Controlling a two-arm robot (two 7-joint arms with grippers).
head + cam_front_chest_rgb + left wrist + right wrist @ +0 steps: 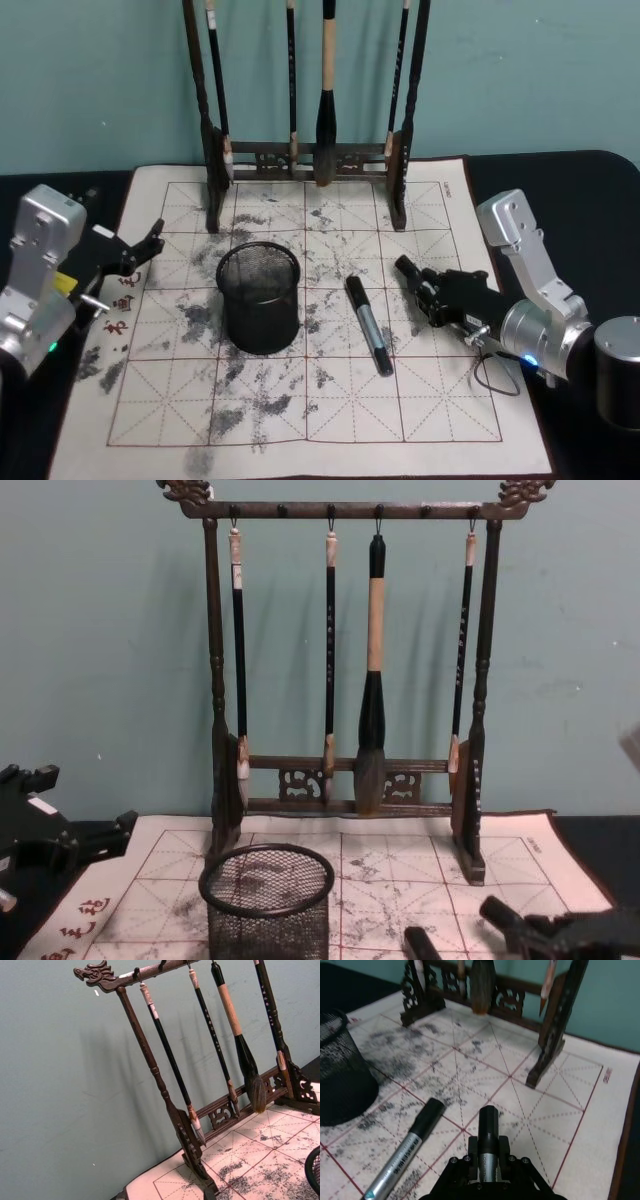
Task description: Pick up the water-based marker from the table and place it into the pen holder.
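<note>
The pen holder point(258, 300) is a black mesh cup standing left of centre on the ink-stained mat; it also shows in the chest view point(267, 900). One water-based marker point(368, 325), silver with a black cap, lies flat on the mat just right of the cup. My right gripper point(420, 283) hovers low to the right of it, shut on a second marker point(487, 1132) whose black cap pokes forward between the fingers. The lying marker point(407, 1152) is beside that gripper point(487, 1155). My left gripper point(140, 250) rests open at the mat's left edge.
A tall dark wooden brush rack point(305, 160) with several hanging brushes stands at the back of the mat point(440, 400). Its feet point(400, 215) reach forward on both sides. Black tabletop borders the mat left and right.
</note>
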